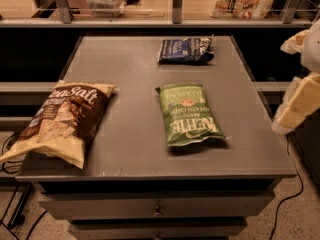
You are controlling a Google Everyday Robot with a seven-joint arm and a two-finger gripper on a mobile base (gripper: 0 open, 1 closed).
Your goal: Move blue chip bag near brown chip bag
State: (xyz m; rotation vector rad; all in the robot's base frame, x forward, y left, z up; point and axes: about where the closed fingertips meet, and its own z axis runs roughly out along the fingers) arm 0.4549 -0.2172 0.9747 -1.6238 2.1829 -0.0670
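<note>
The blue chip bag (186,50) lies beyond the green Kettle bag (189,115), the brown chip bag (62,121) to its left. It is likely light, crinkly and slippery; pinch a crimped end. The gripper (296,106) hangs right of the Kettle bag; its state I cannot tell.

A green Kettle bag (190,115) lies flat on the grey table (131,59).

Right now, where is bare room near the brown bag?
A bare strip of the table runs between the brown chip bag and the green bag; the far left corner is free. The right half is busier: blue chip bag behind green bag, hand beyond the right edge.
</note>
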